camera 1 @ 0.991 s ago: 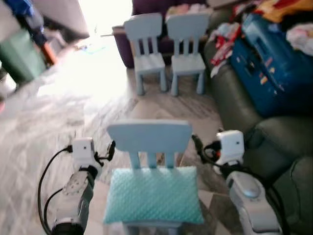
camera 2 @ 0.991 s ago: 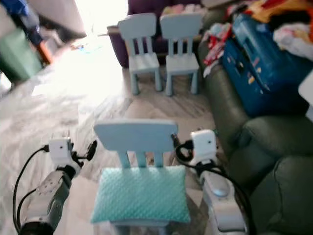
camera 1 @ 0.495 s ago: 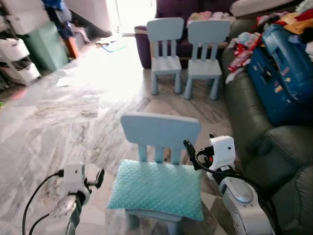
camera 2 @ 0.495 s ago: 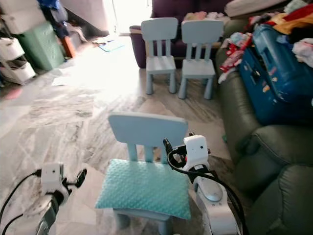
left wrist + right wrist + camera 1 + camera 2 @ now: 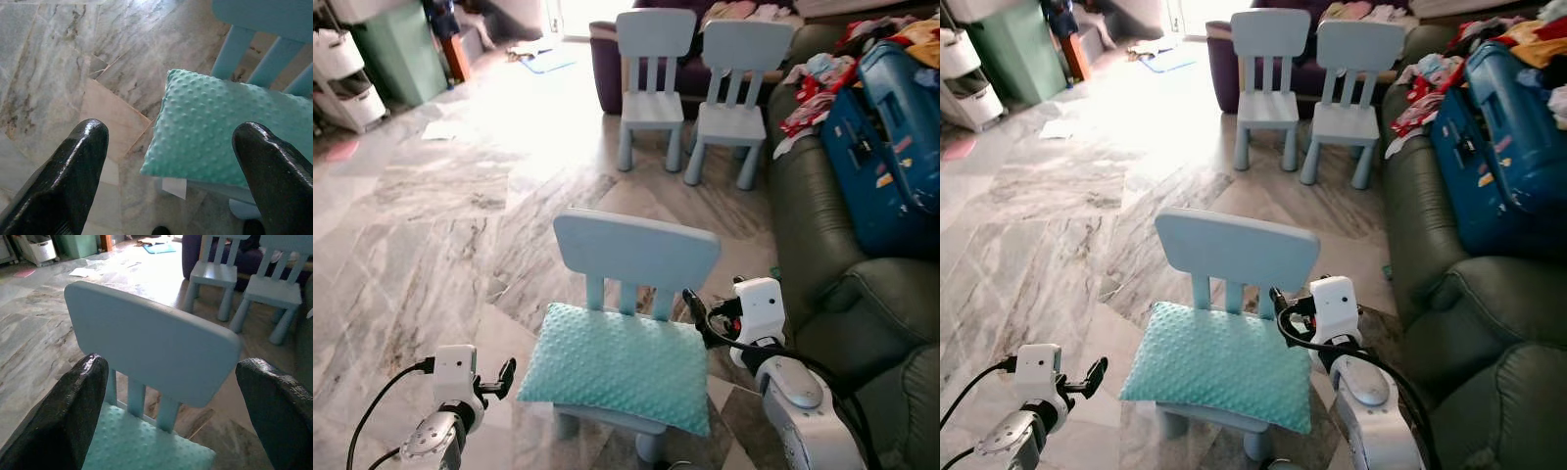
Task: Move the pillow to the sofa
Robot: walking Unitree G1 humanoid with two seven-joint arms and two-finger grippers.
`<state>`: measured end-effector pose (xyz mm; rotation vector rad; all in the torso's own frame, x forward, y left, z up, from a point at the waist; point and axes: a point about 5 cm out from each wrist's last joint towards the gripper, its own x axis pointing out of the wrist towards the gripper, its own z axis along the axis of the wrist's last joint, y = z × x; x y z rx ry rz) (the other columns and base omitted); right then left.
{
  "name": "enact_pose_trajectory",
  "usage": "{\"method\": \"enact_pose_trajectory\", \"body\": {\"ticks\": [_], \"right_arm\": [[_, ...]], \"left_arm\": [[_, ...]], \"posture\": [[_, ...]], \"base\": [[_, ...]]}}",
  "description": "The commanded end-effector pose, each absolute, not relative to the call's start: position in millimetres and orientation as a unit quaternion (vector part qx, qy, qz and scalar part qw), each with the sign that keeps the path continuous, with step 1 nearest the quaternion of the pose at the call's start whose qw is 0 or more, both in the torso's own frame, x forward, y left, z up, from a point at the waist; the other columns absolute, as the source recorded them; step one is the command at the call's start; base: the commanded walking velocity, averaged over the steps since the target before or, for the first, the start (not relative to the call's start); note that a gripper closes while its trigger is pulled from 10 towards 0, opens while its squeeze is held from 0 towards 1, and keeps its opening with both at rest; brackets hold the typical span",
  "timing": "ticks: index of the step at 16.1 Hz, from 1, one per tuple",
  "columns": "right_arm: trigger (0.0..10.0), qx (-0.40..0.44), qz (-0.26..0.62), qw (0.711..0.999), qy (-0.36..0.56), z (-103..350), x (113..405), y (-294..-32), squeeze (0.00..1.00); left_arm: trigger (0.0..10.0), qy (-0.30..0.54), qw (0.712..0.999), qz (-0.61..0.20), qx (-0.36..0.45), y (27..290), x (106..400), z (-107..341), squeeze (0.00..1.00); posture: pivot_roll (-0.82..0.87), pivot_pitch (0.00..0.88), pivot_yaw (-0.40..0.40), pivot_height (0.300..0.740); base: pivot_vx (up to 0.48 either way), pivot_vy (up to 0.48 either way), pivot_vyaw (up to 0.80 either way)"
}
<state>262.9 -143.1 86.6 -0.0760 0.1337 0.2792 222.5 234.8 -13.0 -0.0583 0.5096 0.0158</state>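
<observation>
A teal dotted pillow (image 5: 617, 367) lies flat on the seat of a small light-blue chair (image 5: 636, 250) right in front of me. My left gripper (image 5: 501, 380) hovers open beside the pillow's front left corner, a short gap away from it; in the left wrist view that corner of the pillow (image 5: 220, 132) lies between the spread fingers. My right gripper (image 5: 693, 311) is open at the right side of the chair back, just above the pillow's rear right corner. The dark green sofa (image 5: 862, 313) stands directly to the right of the chair.
A blue suitcase (image 5: 886, 147) and heaped clothes cover the sofa's far part. Two more light-blue chairs (image 5: 651, 83) stand at the back before a purple couch. A green bin (image 5: 391, 49) and white drawers (image 5: 342, 78) stand far left. Grey marble floor (image 5: 431, 225) lies open to the left.
The whole picture has shifted and sharpened as the camera moved. My left gripper has dropped from beside the chair back to the pillow's front left corner. The right gripper stays by the chair back.
</observation>
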Motion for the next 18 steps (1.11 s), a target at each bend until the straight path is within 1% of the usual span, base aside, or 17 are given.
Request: {"method": "enact_pose_trajectory", "body": {"ticks": [1,3,5,8,11,14,17,18], "right_arm": [[10.0,-0.037,0.146,0.985,0.085,77,260,-140,0.0],[10.0,-0.033,0.142,0.984,0.103,69,257,-142,0.0],[10.0,-0.018,0.117,0.985,0.121,60,250,-152,0.0],[10.0,-0.017,0.107,0.985,0.134,54,244,-157,0.0],[10.0,-0.017,0.108,0.985,0.136,55,240,-158,0.0],[10.0,-0.017,0.08,0.985,0.151,50,230,-172,0.0],[10.0,-0.018,0.047,0.987,0.152,51,228,-186,0.0],[10.0,-0.02,0.039,0.988,0.149,53,227,-189,0.0]], "left_arm": [[10.0,0.253,0.967,0.007,-0.022,241,217,-12,0.0],[10.0,0.254,0.967,-0.009,-0.013,235,209,-13,0.0],[10.0,0.254,0.967,-0.028,-0.002,226,199,-14,0.0],[10.0,0.253,0.967,-0.033,-0.002,223,196,-12,0.0],[10.0,0.251,0.967,-0.035,-0.003,224,198,-6,0.0],[10.0,0.246,0.968,-0.045,-0.011,220,201,-2,0.0],[10.0,0.225,0.971,-0.073,-0.029,207,211,5,0.0],[10.0,0.214,0.972,-0.097,-0.022,199,216,10,0.0]], "posture": [[-0.1,0.181,0.0,0.74],[-0.09,0.194,0.01,0.74],[-0.09,0.21,0.019,0.74],[-0.08,0.232,0.023,0.74],[-0.1,0.247,0.02,0.74],[-0.1,0.251,0.018,0.74],[-0.13,0.246,0.022,0.74],[-0.15,0.247,0.02,0.74]], "base": [[0.0,0.0,0.0],[0.0,0.0,0.0],[0.0,0.0,0.0],[0.0,0.0,0.0],[0.0,0.0,0.0],[0.0,0.0,0.0],[0.0,0.0,0.0],[0.0,0.0,0.0]]}}
